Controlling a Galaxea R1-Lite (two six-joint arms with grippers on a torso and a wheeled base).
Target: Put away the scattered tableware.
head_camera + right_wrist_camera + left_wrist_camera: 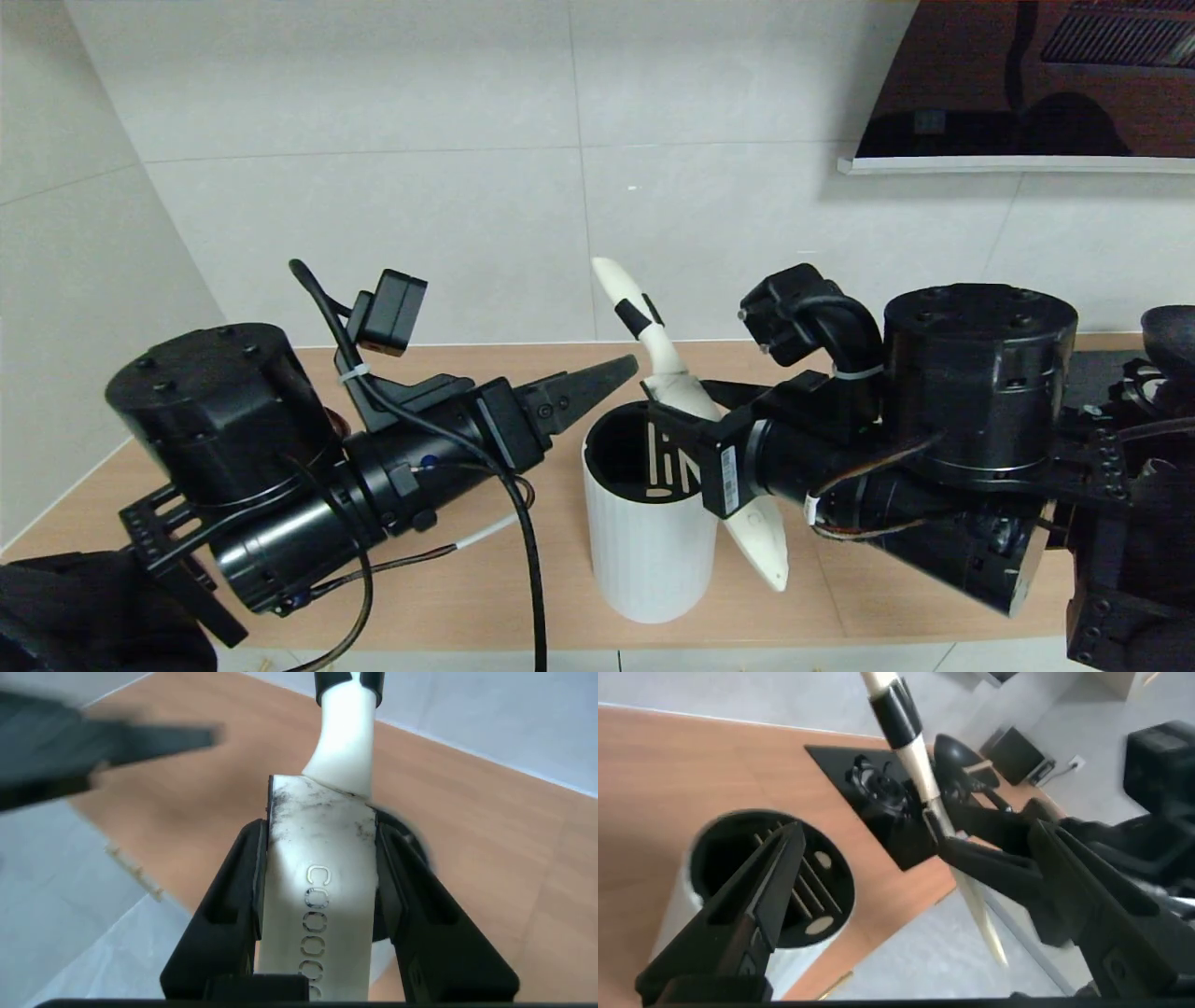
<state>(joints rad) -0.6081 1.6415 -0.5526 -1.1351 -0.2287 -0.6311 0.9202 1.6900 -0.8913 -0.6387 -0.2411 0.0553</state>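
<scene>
No legible text found; white sticker on the right gripper's body, just behind its fingers, print too small to read; embossed marks run along the white utensil clamped between those fingers, not readable as a word.

A light wood-toned counter runs side to side, its back edge meeting the tiled wall. One white ribbed holder stands upright on it near the front edge – a cylinder, open at the top, dark inside with a slotted bottom. Toward the robot's right a black hob sits flush in the counter – well apart from the holder.
</scene>
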